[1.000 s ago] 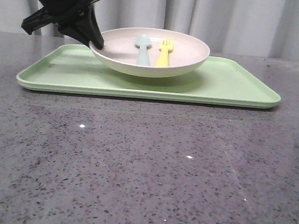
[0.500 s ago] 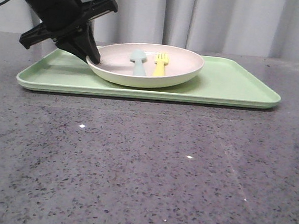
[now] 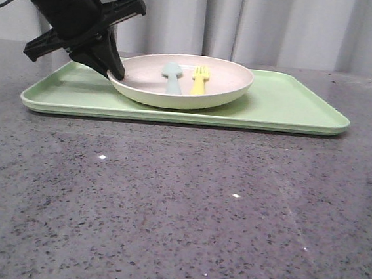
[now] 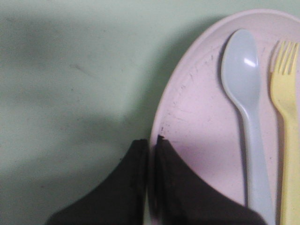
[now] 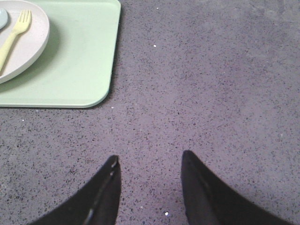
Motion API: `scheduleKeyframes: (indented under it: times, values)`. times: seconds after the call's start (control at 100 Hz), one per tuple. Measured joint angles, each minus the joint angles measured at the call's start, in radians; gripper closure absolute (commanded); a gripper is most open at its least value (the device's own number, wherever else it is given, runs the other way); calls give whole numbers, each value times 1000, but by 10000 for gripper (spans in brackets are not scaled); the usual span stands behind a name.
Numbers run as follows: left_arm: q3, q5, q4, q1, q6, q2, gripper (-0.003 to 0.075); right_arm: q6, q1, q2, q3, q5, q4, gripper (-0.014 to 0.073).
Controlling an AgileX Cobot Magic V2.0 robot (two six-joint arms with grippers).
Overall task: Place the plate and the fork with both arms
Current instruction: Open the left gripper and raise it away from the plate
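Observation:
The cream-pink plate (image 3: 177,89) rests on the light-green tray (image 3: 288,110), left of its middle. The yellow fork (image 3: 199,79) lies in the plate beside a pale blue spoon (image 3: 172,77). My left gripper (image 3: 115,73) is shut on the plate's left rim, one finger inside the rim and one outside. The left wrist view shows the same grip (image 4: 151,140) on the plate (image 4: 206,117), with the fork (image 4: 286,93) and spoon (image 4: 243,89) close by. My right gripper (image 5: 149,159) hangs open over bare table, right of the tray, and is out of the front view.
The tray's right end (image 3: 295,100) holds nothing. In the right wrist view the tray's corner (image 5: 93,89), plate (image 5: 28,42) and fork (image 5: 11,40) sit off to one side. Grey speckled tabletop (image 3: 180,205) spreads in front. A curtain hangs behind.
One second ago the plate hung above the tray in my left gripper. It came down onto the tray and has stayed still for the last half second, the grip unchanged.

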Motion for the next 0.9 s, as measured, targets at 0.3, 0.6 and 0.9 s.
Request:
scheduleKeyframes:
  times: [0.3, 0.6, 0.9]
  values:
    - [0, 0, -2, 0, 0, 0, 380, 0, 0, 0, 0, 0, 0, 265]
    - [-7, 0, 0, 0, 0, -14, 244, 0, 0, 0, 0, 0, 0, 265]
    - [-7, 9, 104, 20, 0, -150, 244, 0, 0, 0, 0, 0, 0, 265]
